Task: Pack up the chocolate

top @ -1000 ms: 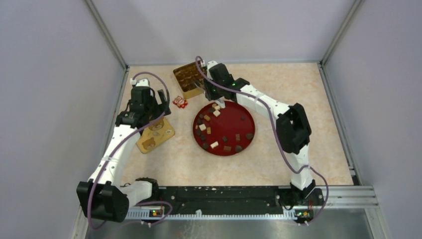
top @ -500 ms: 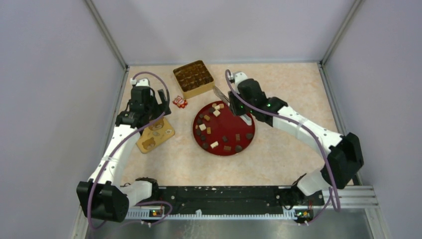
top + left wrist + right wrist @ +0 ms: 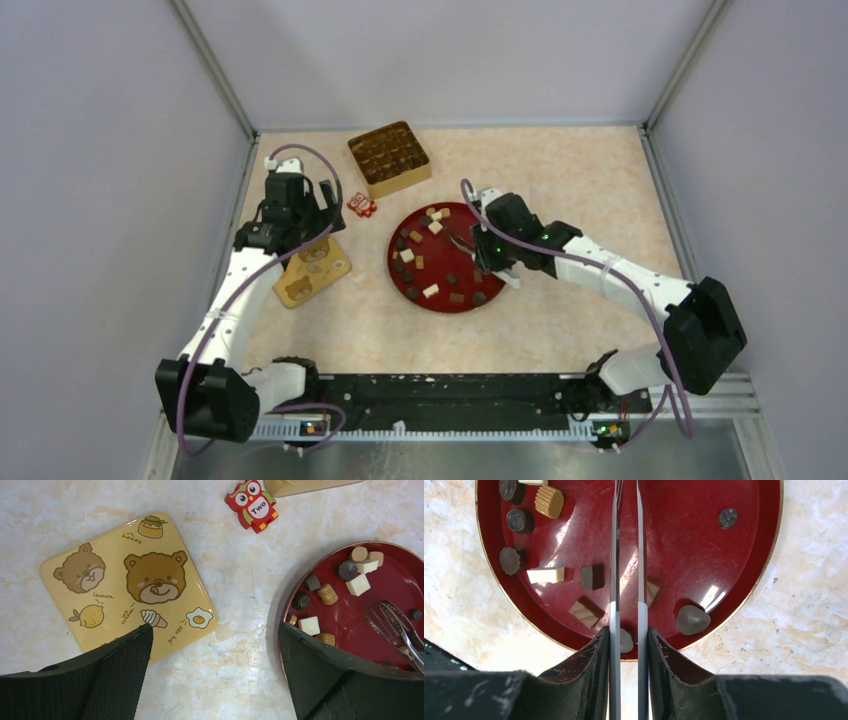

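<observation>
Chocolate pieces, dark lumps and cream cubes (image 3: 407, 255), lie on a red plate (image 3: 440, 268). My right gripper (image 3: 487, 258) is shut on metal tongs (image 3: 458, 240) and hovers over the plate's right half. In the right wrist view the tongs' blades (image 3: 614, 555) run up from my gripper (image 3: 626, 635) over the plate (image 3: 684, 540), past a white bar (image 3: 545, 575) and a dark lump (image 3: 693, 619). Only the plate and chocolate lying on it show between the blades; their tips are out of frame. A gold box (image 3: 389, 158) with a mostly empty brown divided tray stands behind the plate. My left gripper (image 3: 303, 228) is open and empty.
A bear-printed tan lid (image 3: 129, 582) lies flat left of the plate, under my left gripper (image 3: 214, 630). A small red-and-white owl item (image 3: 251, 505) lies between lid and box. Grey walls close in the table on the left, back and right.
My right arm has swung with the tongs from the gold box back over the plate's right half. The left arm has not moved.
</observation>
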Tool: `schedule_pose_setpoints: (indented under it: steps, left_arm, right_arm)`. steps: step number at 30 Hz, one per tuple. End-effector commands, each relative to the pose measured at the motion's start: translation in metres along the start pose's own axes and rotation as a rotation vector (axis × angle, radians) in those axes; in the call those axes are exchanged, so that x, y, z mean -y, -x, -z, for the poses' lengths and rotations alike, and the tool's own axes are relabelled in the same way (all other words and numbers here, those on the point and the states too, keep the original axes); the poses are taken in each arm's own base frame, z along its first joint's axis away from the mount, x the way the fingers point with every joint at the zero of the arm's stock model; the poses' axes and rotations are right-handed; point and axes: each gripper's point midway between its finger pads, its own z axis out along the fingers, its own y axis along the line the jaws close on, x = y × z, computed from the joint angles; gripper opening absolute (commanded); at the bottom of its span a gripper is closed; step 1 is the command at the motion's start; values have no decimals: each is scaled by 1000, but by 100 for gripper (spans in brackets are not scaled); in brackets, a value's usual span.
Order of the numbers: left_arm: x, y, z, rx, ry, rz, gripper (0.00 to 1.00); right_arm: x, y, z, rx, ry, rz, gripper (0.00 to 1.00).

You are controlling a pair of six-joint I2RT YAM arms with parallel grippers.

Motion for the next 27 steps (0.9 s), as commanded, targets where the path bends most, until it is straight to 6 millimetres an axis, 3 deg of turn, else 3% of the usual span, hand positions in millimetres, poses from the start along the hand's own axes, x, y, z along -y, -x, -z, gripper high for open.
schedule_pose_setpoints:
  steps: [1, 15, 27]
  left_arm:
    - [4, 9, -1, 36, -17, 7, 99]
    - [6, 12, -1, 41, -22, 4, 99]
    - [8, 13, -2, 38, -31, 4, 99]
  right_arm:
    - [-15, 13, 1, 57, 54, 24, 30]
    - [-5, 16, -17, 70, -27, 21, 36]
    - [-15, 20, -31, 61, 12, 59, 38]
